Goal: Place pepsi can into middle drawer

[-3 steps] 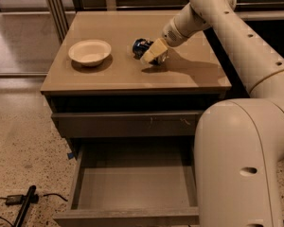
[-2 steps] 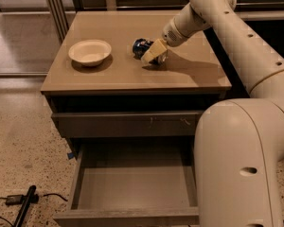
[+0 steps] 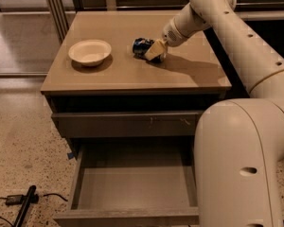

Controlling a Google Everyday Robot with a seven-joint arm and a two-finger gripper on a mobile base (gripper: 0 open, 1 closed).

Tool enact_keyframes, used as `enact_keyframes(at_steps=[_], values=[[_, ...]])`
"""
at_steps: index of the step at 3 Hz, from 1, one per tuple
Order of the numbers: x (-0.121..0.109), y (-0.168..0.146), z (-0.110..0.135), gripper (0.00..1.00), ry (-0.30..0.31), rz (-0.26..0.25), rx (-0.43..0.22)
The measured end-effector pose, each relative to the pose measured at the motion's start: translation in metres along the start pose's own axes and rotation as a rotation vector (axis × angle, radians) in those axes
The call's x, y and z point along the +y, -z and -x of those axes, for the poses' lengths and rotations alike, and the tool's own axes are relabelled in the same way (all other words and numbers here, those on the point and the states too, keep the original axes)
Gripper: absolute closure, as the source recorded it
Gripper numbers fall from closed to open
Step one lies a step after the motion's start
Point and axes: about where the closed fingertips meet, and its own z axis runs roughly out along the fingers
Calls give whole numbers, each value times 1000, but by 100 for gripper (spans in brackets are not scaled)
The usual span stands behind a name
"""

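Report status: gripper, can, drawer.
Gripper at pepsi can on cabinet top. Middle drawer open below. White bowl apart, left of can.

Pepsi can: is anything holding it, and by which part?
It cannot be told. The gripper is down at the right end of the pepsi can, which sits on the cabinet top, but a closed hold is not visible.

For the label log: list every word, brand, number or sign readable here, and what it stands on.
None readable.
Small dark-blue soda can on the tan wooden cabinet top: markings too blurred to read.
Cream end effector, at the can's right side: no text visible.
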Motion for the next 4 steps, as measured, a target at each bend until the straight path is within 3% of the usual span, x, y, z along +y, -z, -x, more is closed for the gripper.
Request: enact_keyframes(at_steps=[1,2,4], values=[[0,0,0,88,0,0,0],[0,0,0,100,0,0,0],[9,6,-2,100,23,14,19]])
